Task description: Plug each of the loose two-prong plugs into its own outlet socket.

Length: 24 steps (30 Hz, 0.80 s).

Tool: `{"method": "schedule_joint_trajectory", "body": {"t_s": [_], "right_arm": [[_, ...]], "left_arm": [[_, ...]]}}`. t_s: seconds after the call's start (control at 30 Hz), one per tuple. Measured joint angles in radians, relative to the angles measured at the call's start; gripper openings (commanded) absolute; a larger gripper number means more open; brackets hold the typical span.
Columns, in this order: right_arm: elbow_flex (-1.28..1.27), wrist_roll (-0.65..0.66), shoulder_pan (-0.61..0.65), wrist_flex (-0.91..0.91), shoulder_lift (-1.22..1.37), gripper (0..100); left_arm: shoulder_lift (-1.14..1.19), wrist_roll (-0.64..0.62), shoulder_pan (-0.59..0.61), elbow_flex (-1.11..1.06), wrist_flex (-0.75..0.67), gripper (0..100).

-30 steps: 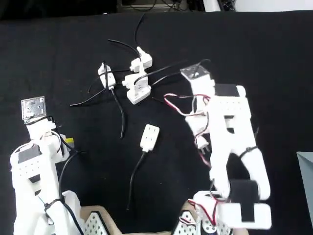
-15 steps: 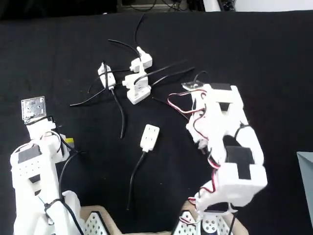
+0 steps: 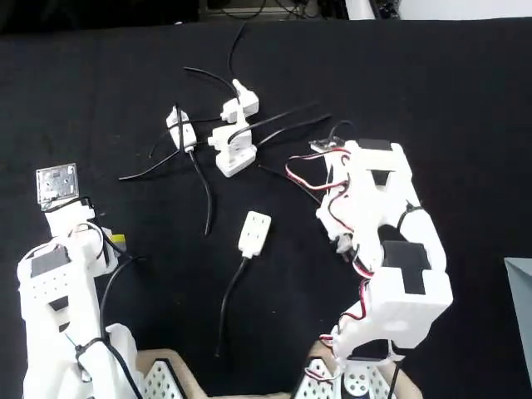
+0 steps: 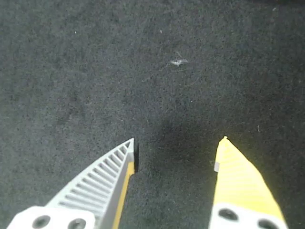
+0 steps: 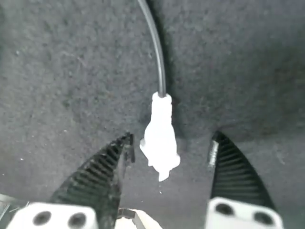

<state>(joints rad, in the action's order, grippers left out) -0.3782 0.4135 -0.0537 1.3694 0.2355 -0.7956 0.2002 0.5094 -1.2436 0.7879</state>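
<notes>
Step in hand: grasping a loose plug. My right pincer (image 5: pixel 171 137) stands apart, jaws astride the white two-prong plug (image 5: pixel 159 140). The plug lies flat on the counter (image 3: pixel 100 75) and touches neither jaw. Next move, as I judge it: close squarely on the plug body, lift, and carry it to the free outlet socket (image 3: pixel 253 231) at that arm's 9 o'clock. My left pincer (image 4: pixel 178 139) stands apart over bare cloth. Surface: black, felt-like, lint-flecked. A cluster of sockets and cords (image 3: pixel 233 145) lies at the free socket's 11 o'clock.

Plug (image 5: pixel 160 138) between sides of right tool (image 5: pixel 172 137)
</notes>
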Motion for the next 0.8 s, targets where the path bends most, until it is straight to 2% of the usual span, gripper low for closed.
{"method": "schedule_joint_trajectory", "body": {"t_s": [0.17, 0.6, 0.8], "right_arm": [[0.0, 0.0, 0.002, -0.061, 0.0, 4.8], [0.008, -0.002, 0.018, -0.074, 0.044, 4.2], [0.066, 0.0, 0.025, -0.018, 0.098, 1.1]], "left_arm": [[0.0, 0.0, 0.0, 0.0, 0.0, 27], [0.0, 0.0, 0.0, 0.0, 0.0, 27], [0.0, 0.0, 0.0, 0.0, 0.0, 27]]}}
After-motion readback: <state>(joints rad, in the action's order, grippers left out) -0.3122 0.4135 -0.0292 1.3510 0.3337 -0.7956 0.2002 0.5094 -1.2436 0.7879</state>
